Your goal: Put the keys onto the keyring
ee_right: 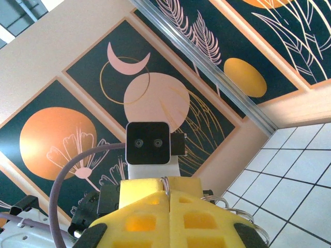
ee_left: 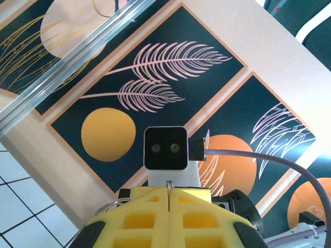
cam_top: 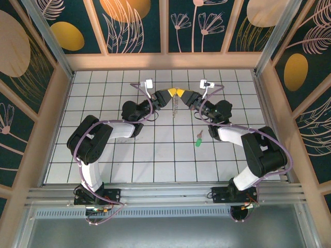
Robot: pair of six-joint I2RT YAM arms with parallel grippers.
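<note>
The white tiled table fills the floor of the cell. From the near edge the left arm and the right arm both reach far and inward, arching toward each other. They meet nose to nose over the far middle of the tiles.

The left gripper has its yellow fingers pressed tight together. Its own wrist view shows a thin wire of the keyring coming up out of the seam between them, so it is pinching the ring. The right gripper mirrors it just beside the left one. Its yellow fingers are also clamped flat, and in its wrist view fine pale loops of the keyring stand at the seam.

From above, a thin pale strand of the keyring dangles beneath the two tips. No keys hang on it.

The green key lies loose on the tiles, nearer than the grippers and a little right of centre. It is close beside the right arm's forearm, well apart from the ring, with its grey blade pointing far.
</note>
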